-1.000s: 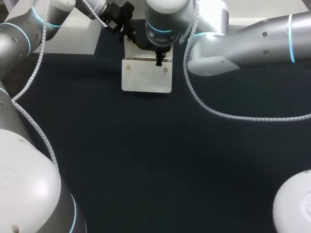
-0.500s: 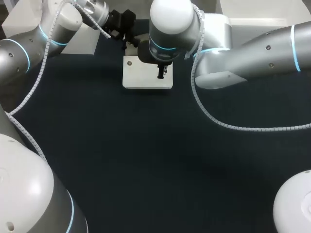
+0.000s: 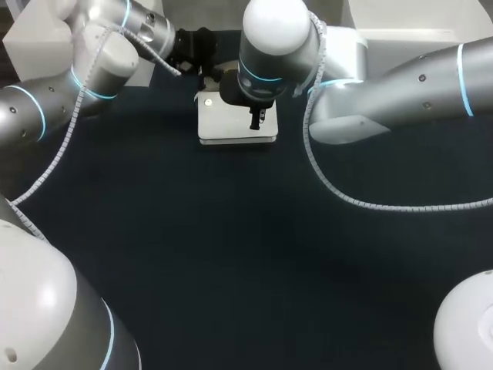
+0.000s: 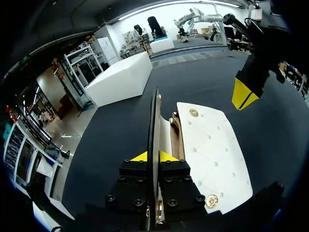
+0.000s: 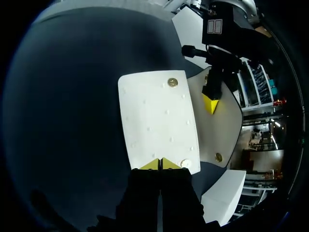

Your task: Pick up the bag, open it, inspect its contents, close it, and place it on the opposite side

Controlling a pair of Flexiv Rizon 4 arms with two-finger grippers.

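Underneath, as ground for all else, a dark table, with the bag toward its far edge, about midway across. Next in bulk, the right arm: enters from the right, bends above the bag and hides the bag's far rim in the head view. Then the left arm: enters from the left and ends just beside the bag's far left corner. Off beyond the bag, on the left arm's side, a white block, well apart from it.

Now the bag itself: white, flat, opened. Shows a broad outer flap lying face up and a second panel raised on edge beside that flap, with tan lining in the fold between the two.

Left gripper: clamped tight on the raised panel, one yellow tip on each face, hardly any gap beyond the panel's thickness.

Right gripper: tips pressed together, nothing visible between them. Sits at the flap's edge away from the left gripper, close to a corner stud. Cannot tell whether touching the flap or just above it.

Smallest, round gold studs at the flap's corners.
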